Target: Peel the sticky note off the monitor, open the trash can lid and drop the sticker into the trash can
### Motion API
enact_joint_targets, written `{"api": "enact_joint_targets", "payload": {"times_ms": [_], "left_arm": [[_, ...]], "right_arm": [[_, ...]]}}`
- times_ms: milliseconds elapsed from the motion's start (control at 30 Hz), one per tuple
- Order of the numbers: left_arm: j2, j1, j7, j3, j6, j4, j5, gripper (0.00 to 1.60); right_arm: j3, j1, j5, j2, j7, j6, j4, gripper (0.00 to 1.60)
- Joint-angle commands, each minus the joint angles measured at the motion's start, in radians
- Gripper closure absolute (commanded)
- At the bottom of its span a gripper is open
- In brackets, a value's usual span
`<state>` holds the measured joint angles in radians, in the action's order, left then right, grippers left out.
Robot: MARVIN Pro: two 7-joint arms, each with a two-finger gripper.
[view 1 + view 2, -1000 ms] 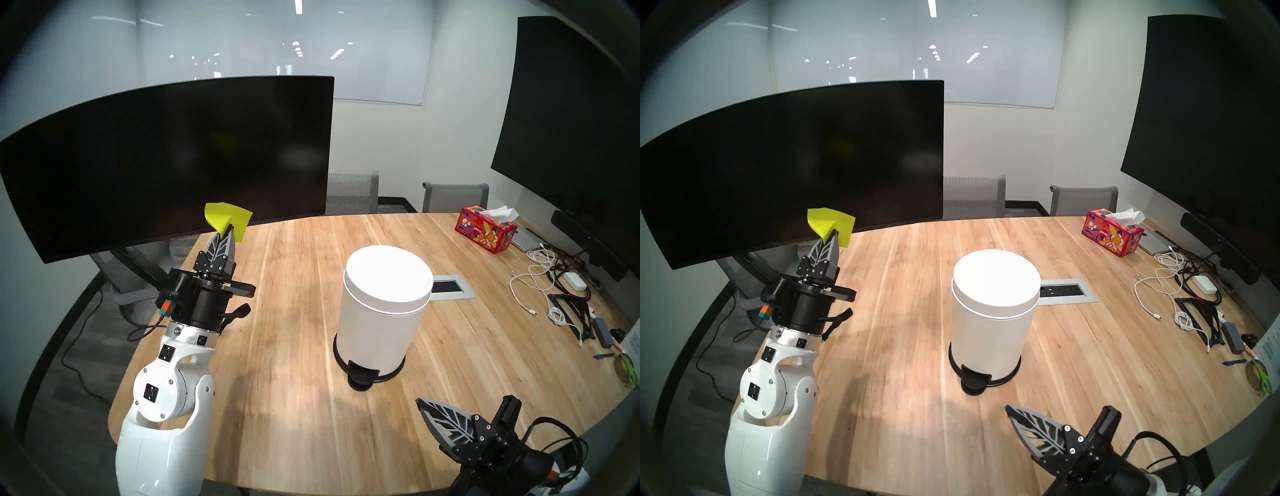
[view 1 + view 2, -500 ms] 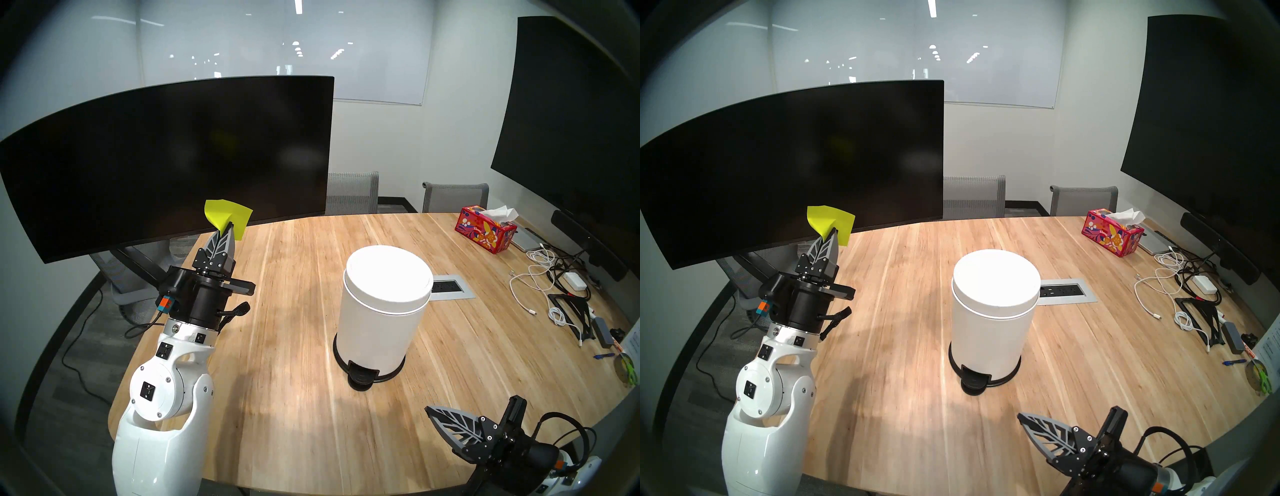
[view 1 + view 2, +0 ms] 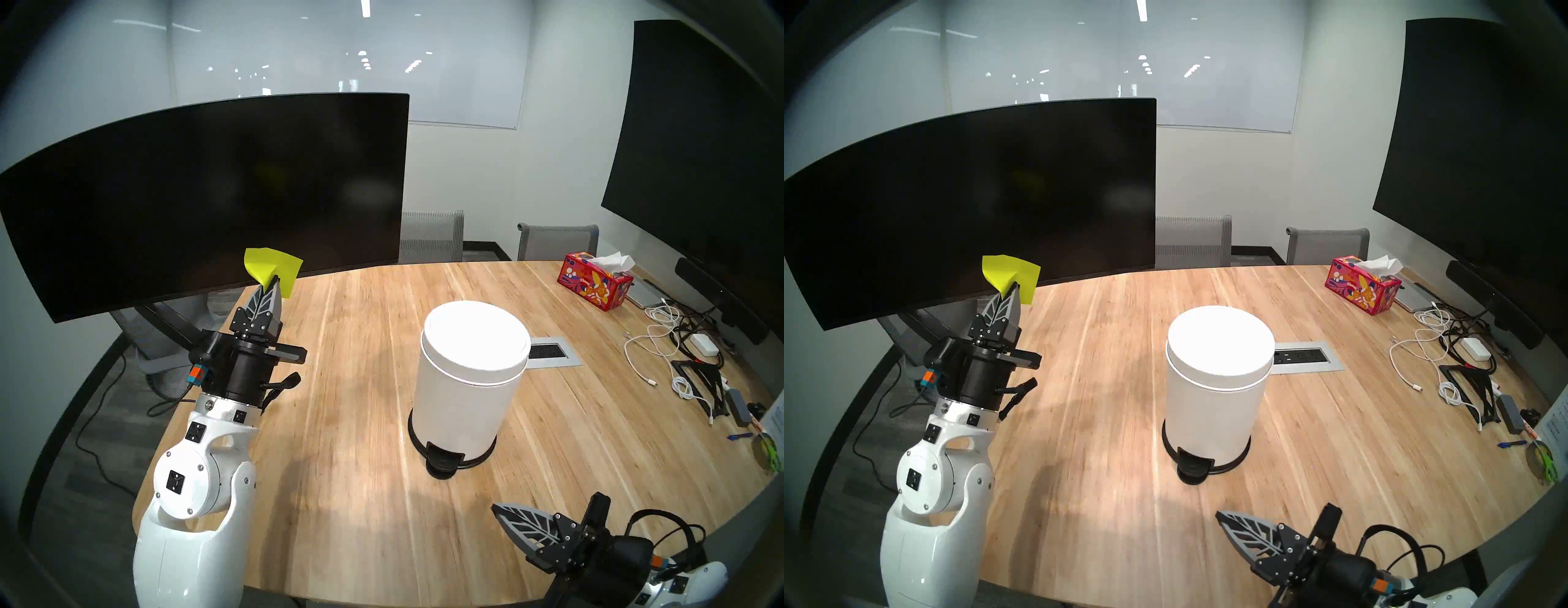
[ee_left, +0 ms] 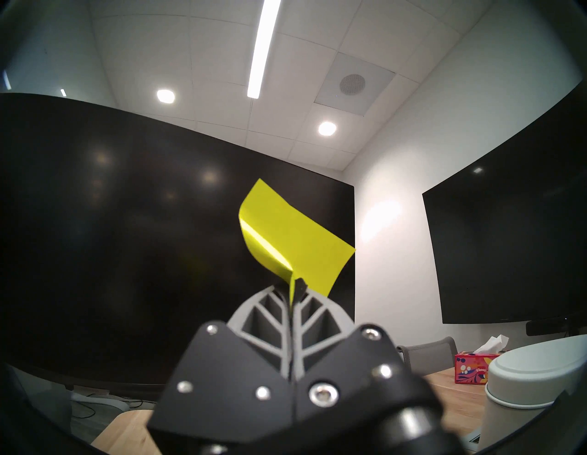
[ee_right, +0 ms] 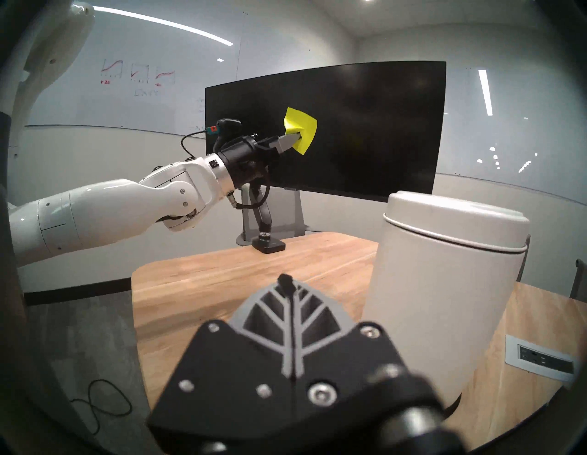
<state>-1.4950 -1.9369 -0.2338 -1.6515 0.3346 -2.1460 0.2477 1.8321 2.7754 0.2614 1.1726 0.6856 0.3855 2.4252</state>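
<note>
Sticker [image 3: 273, 266], yellow-green and creased, is pinched at one corner by the left gripper [image 3: 275, 278], whose fingers are pressed together on it. Seen from the head, it sits at about 10 o'clock from the trash can [image 3: 464, 395], in front of the lower edge of the monitor [image 3: 203, 199] and clear of the screen; a faint yellow reflection shows on the glass above it. In the left wrist view the sticker [image 4: 287, 246] curls up and to the right from the fingertips [image 4: 300, 284].

Against the frames a second ago: the left gripper and sticker have drifted slightly toward 9 o'clock in the head view, otherwise much the same pose. The right gripper [image 3: 496, 507] has shifted toward 9 o'clock and a little lower along the near edge of the worktop [image 3: 360, 403], and its wrist has rolled; it now sits at about 5 o'clock from the can, apart from it. Its fingers are pressed together with nothing between them, as the right wrist view [image 5: 286, 281] shows.

Trash can lid [image 3: 477, 337] is down on the can, unchanged. The pedal [image 3: 443, 460] faces 6 o'clock. A tissue box [image 3: 594, 282] sits at 2 o'clock from the can, and cables [image 3: 662, 339] lie at 3 o'clock, both unmoved.
</note>
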Motion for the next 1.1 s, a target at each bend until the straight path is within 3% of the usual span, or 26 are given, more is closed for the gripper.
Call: {"api": "enact_joint_targets", "payload": {"times_ms": [0,333,633,1067], "left_arm": [[0.002,0.013,-0.003,-0.003,0.004,-0.023,0.010,1.60],[0.009,0.019,-0.004,-0.015,0.003,-0.022,0.024,1.60],[0.015,0.017,-0.015,-0.016,-0.001,-0.029,0.034,1.60],[0.018,0.012,-0.022,-0.023,0.000,-0.032,0.041,1.60]], "right_arm": [[-0.064,-0.121,-0.091,-0.008,-0.080,-0.101,0.018,1.60],[-0.154,-0.226,-0.206,-0.038,-0.152,-0.216,0.017,1.60],[-0.239,-0.344,-0.303,-0.040,-0.197,-0.263,-0.096,1.60],[-0.298,-0.471,-0.323,-0.002,-0.223,-0.285,-0.178,1.60]]}}
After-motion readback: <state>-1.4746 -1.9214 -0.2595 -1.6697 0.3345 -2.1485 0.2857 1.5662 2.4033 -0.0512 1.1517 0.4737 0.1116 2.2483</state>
